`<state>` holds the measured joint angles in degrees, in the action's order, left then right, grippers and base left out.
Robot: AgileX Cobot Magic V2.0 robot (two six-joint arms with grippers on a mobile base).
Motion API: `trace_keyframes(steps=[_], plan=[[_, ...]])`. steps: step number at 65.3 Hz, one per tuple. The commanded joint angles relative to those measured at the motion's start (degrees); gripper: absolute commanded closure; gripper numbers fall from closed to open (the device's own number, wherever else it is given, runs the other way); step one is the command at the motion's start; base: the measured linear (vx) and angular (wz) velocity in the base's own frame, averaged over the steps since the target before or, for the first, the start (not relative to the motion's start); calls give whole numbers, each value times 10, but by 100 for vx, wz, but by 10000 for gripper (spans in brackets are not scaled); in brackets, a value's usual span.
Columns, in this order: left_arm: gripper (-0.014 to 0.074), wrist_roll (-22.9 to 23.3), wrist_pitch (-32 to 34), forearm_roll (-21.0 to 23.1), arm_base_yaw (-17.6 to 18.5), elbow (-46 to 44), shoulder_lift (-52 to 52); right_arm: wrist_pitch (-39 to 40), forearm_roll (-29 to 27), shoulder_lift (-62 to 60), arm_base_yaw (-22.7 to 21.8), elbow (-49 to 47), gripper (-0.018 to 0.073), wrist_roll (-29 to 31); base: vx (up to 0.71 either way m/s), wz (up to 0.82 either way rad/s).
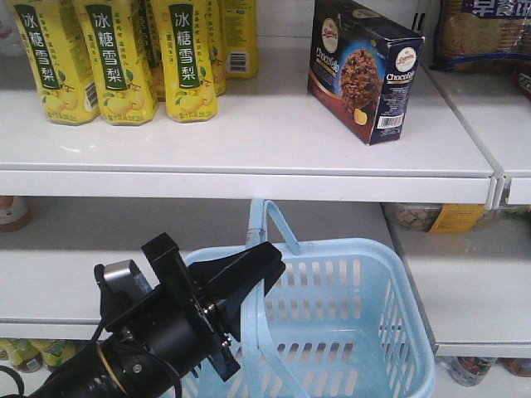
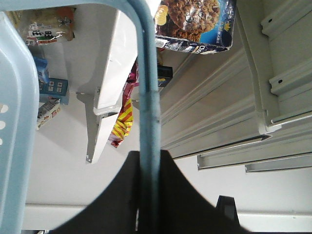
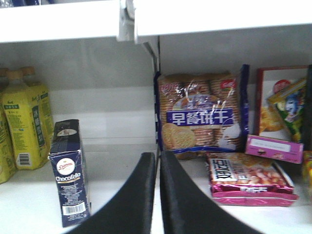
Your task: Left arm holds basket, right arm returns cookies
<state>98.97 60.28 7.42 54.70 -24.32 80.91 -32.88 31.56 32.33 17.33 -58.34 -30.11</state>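
Cookies (image 1: 363, 68) stand upright on the shelf (image 1: 249, 141). My left end effector (image 1: 249, 278) clamps the basket (image 1: 348, 332) handle; my right end effector (image 3: 158, 195) is closed, empty.

Cookies (image 1: 363, 70) on shelf (image 1: 249, 141), basket (image 1: 348, 323) below.

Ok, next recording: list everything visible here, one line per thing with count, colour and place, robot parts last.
cookies: one carton, dark navy, upright on the upper shelf, right of the drinks.
drink bottles: at least four, yellow, upper shelf, left.
basket: one, light blue, below the upper shelf, looks empty.
biscuit pack: one, blue and tan, next shelf bay to the right.
snack bag: one, pink, lying flat in front of the biscuit pack.
shelves: white, several tiers.
left gripper: one, black, shut on the basket handle.
right gripper: one, black, shut and empty, facing the shelf.
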Motion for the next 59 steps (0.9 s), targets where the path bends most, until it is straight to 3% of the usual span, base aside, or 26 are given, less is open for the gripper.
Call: trace_keyframes(steps=[1, 30, 59], plan=[[599, -8, 157, 15, -3, -20, -23, 20, 11, -29, -1, -3, 570, 15, 0, 0], [599, -8, 157, 15, -3, -20, -23, 21, 9, -188, -1, 191, 570, 14, 0, 0], [599, -8, 157, 15, -3, -20, -23, 10, 11, -200, -1, 225, 570, 12, 0, 0]])
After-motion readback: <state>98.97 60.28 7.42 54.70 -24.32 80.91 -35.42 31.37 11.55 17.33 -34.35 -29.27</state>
